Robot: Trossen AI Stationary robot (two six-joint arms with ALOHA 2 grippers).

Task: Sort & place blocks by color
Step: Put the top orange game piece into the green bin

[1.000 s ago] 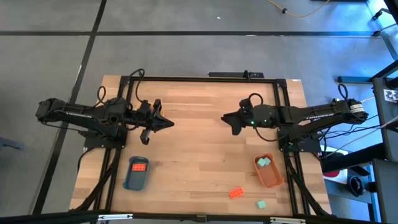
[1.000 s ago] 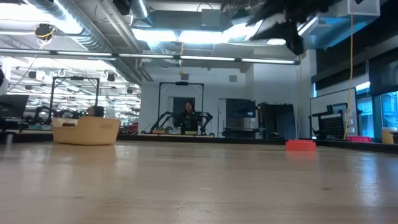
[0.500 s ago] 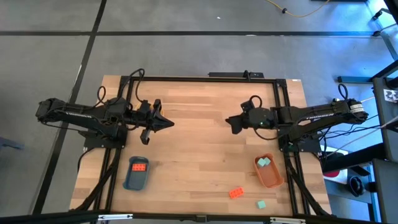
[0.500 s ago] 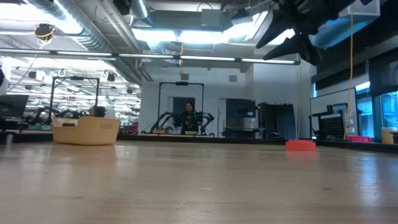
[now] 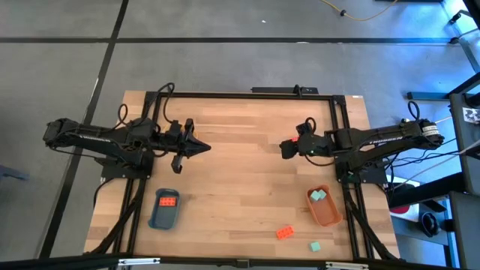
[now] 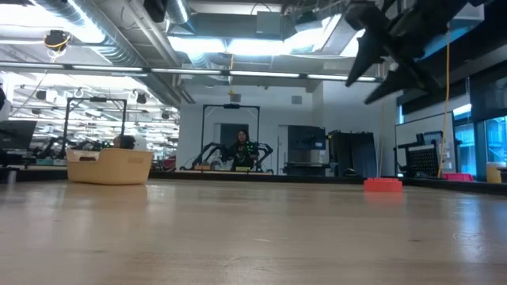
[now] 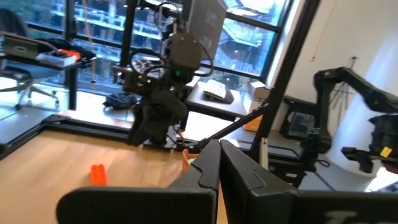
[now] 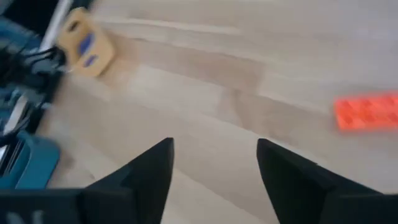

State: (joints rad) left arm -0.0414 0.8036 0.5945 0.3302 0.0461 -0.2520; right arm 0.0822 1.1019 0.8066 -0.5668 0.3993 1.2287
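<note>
An orange-red studded block [image 5: 284, 232] lies on the table near its near edge, and another, by my right gripper, is seen in the left wrist view [image 7: 98, 174] and the right wrist view [image 8: 367, 112]. A mint block [image 5: 316, 246] lies close by the first. Another orange-red block [image 5: 168, 200] sits in the blue tray [image 5: 160, 218], and a mint block [image 5: 319, 196] sits in the orange tray [image 5: 327, 213]. My left gripper [image 5: 199, 149] hovers shut over the table's left half [image 7: 219, 152]. My right gripper [image 5: 285, 148] hovers open over the right half [image 8: 214, 155], holding nothing.
A yellow tray [image 8: 84, 43] with purple pieces shows in the right wrist view by the left arm's base; the high view shows only bits of it around the left gripper. Bare wood [image 5: 240, 172] lies between the two grippers. Black frame rails [image 5: 240, 94] run along the table's edges.
My right gripper has drawn back a little toward the table's right edge, staying above the table. The left arm and all blocks and trays have kept still.
</note>
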